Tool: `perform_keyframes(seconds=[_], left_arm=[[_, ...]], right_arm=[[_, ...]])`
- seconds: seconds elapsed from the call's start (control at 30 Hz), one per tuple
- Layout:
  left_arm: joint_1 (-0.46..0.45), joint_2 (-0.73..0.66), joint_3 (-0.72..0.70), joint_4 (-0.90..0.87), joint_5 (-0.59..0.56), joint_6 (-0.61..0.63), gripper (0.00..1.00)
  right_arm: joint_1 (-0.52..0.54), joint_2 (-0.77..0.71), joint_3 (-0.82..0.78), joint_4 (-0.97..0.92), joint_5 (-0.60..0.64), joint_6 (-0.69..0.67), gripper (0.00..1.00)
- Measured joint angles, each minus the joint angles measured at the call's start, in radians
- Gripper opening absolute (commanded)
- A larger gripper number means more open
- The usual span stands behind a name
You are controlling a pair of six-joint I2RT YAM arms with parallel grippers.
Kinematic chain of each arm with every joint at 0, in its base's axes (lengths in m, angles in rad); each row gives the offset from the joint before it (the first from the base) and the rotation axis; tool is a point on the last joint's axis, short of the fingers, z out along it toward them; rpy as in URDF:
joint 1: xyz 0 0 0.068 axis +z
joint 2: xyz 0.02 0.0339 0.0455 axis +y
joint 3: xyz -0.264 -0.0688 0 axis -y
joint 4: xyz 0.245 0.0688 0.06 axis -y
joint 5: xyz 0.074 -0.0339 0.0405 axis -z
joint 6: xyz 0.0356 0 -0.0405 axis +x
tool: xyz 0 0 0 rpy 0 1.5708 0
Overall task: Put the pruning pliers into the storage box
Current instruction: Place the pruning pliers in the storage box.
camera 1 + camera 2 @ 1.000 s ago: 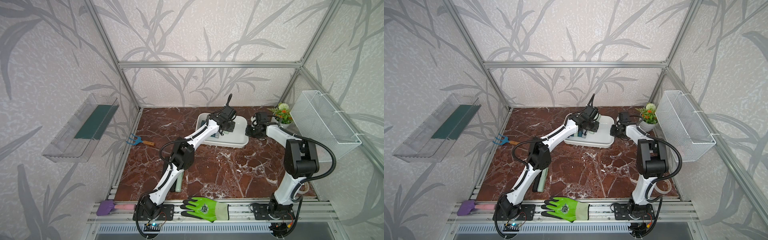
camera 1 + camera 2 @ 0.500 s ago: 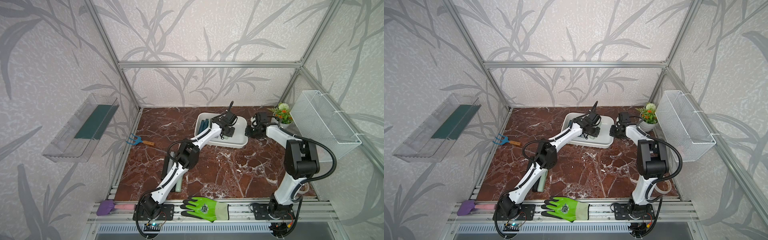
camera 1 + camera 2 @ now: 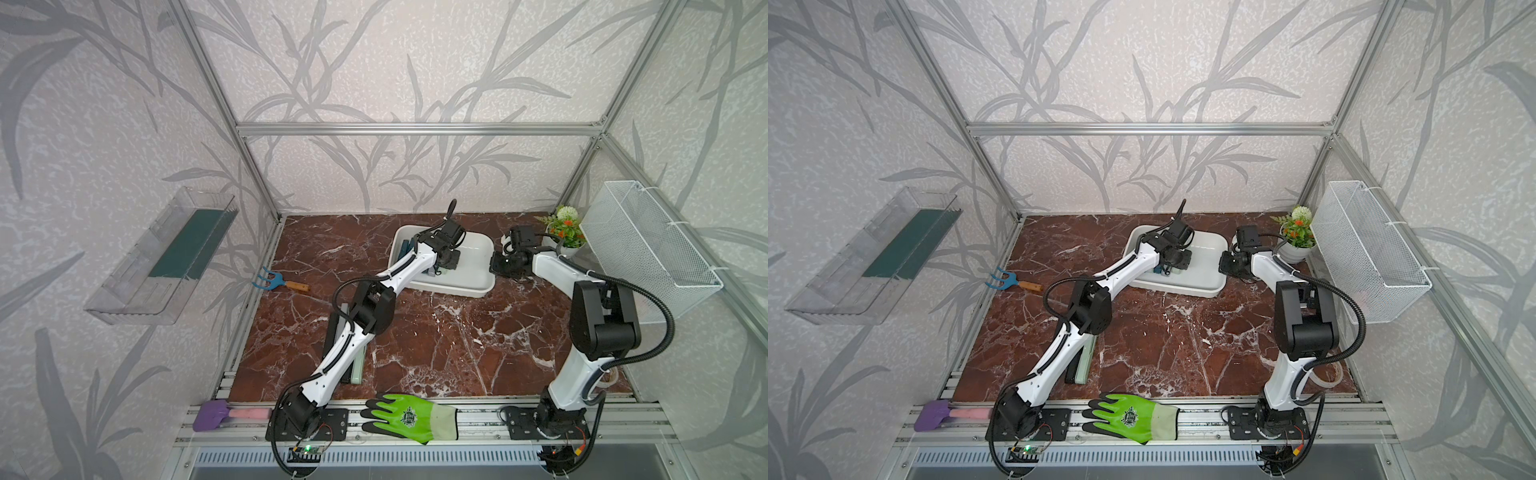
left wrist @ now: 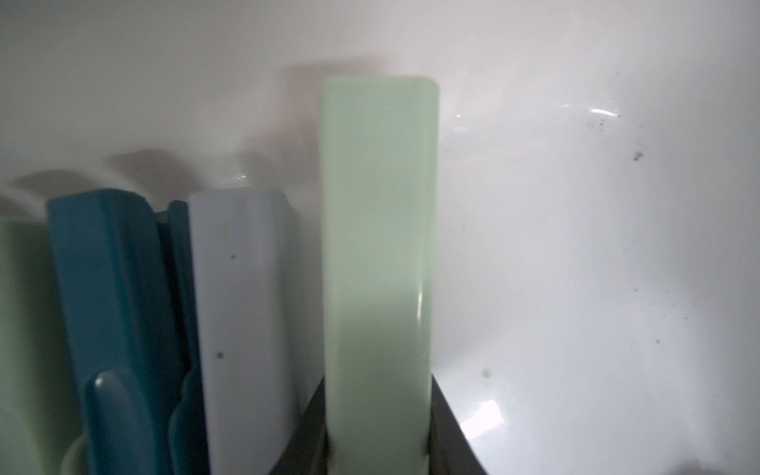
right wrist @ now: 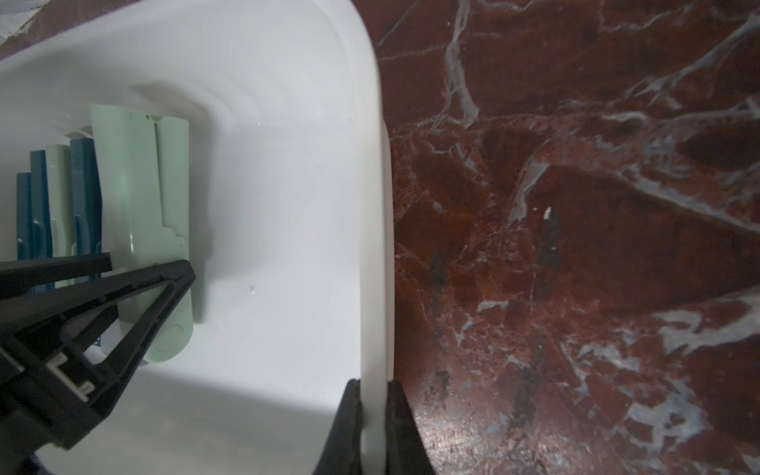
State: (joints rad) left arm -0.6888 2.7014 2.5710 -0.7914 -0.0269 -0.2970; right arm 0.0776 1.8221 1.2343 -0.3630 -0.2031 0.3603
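Pale green pruning pliers [image 4: 376,263], slim and bar-shaped, pinched near one end between the fingers of the left gripper [image 5: 150,263] and held low inside the white storage box [image 5: 370,205], just beside a row of teal, grey and green pliers [image 4: 242,288] lying side by side near one wall. Contact with the box floor impossible to judge. Right gripper [image 5: 372,407] pressed together on the box rim, steadying it. For a clean placement: keep the bar parallel to the row, lower until flat on the floor, spread the fingers only then, and lift straight up to avoid dragging the neighbours. Hold the rim clamp firm throughout, against sliding. Further pliers [image 3: 355,365] waiting on the marble table [image 3: 457,340], partly hidden under the left arm.
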Motion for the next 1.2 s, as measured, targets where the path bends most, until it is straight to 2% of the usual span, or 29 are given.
perform_keyframes(seconds=[0.17, 0.47, 0.97, 1.2], left_arm=[[0.008, 0.002, 0.000, 0.016, -0.011, -0.019, 0.25], [0.008, 0.031, 0.033, 0.026, -0.024, -0.036, 0.41], [0.004, 0.019, 0.040, 0.028, -0.049, -0.036, 0.43], [0.005, -0.083, 0.040, 0.003, -0.111, -0.010, 0.48]], right_arm=[[0.001, 0.000, 0.000, 0.000, 0.000, 0.005, 0.10], [0.002, 0.000, 0.000, -0.002, 0.001, 0.006, 0.10], [0.003, -0.002, 0.000, -0.003, 0.001, 0.006, 0.10], [0.003, -0.002, 0.000, -0.004, 0.001, 0.006, 0.10]])
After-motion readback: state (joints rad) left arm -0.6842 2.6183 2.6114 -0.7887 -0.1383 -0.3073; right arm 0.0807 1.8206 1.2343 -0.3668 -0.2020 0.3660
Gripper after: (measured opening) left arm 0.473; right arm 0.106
